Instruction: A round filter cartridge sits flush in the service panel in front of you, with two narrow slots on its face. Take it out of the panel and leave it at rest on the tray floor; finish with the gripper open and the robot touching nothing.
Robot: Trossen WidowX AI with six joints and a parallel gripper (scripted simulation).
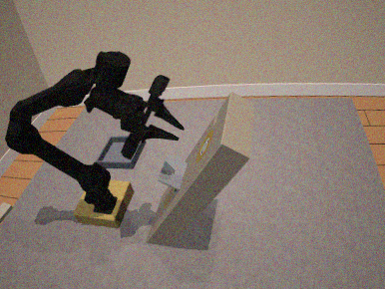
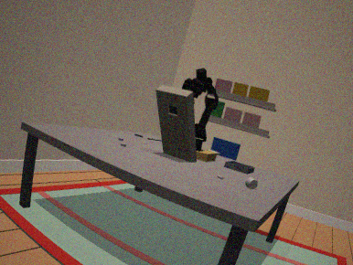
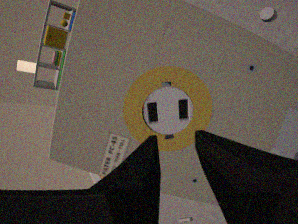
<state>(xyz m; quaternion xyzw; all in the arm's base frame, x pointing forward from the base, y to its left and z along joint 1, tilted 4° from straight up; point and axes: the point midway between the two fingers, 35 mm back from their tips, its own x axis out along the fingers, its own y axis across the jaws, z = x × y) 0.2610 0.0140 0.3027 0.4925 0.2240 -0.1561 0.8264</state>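
Note:
The round grey-white filter cartridge (image 3: 168, 111) (image 1: 204, 145) sits in the tilted service panel (image 3: 100, 75) (image 1: 219, 166) (image 2: 180, 132), inside a yellow ring. Its two dark slots stand side by side in the wrist view, with a small dark notch above and below the disc. My gripper (image 3: 176, 140) (image 1: 181, 134) is partly open, with a narrow gap and nothing between the fingertips. It is in front of the panel face, short of touching it; in the wrist view its tips appear just below the disc. The tray (image 1: 112, 164) (image 2: 239, 167) shows nothing inside where visible; the arm hides part of it.
The arm stands on a yellow block (image 1: 92, 216) (image 2: 207, 156). A pale small plate (image 1: 172, 174) is beside the panel's lower face. A white round object (image 2: 251, 183) lies near the table's right end. Wall shelves (image 2: 249, 101) are behind the arm.

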